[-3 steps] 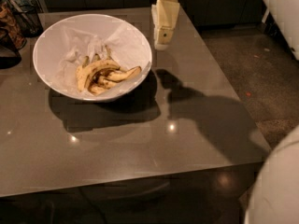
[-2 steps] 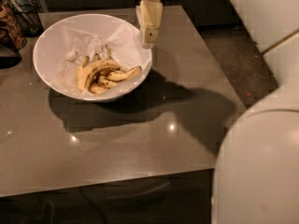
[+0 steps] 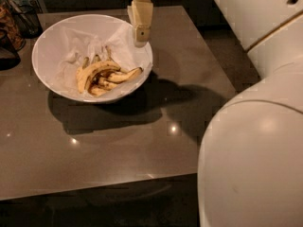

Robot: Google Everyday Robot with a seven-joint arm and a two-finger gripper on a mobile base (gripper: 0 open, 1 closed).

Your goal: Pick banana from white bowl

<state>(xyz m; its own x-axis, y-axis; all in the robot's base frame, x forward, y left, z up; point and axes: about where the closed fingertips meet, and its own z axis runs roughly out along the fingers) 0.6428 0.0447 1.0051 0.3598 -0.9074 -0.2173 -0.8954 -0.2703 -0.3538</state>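
Note:
The white bowl (image 3: 40, 68) stands on the far left part of the table, lined with crumpled white paper (image 3: 79, 42). Several bananas lie in it. The banana (image 3: 89, 73), the longest one, curved and yellow with brown speckles, lies on the left of the pile. Shorter, darker bananas (image 3: 124, 75) lie to its right. My gripper (image 3: 141, 38) hangs from above over the bowl's far right rim, above and to the right of the bananas, with nothing held in it.
The grey table (image 3: 189, 70) ends at a front edge (image 3: 94, 189) and drops to a dark floor on the right. A dark wire basket (image 3: 24, 14) and other items stand at the far left. My white body (image 3: 255, 150) fills the right side.
My gripper has moved left, from beside the bowl's right side to over its right rim. My white body now fills more of the right side. The bananas have not moved.

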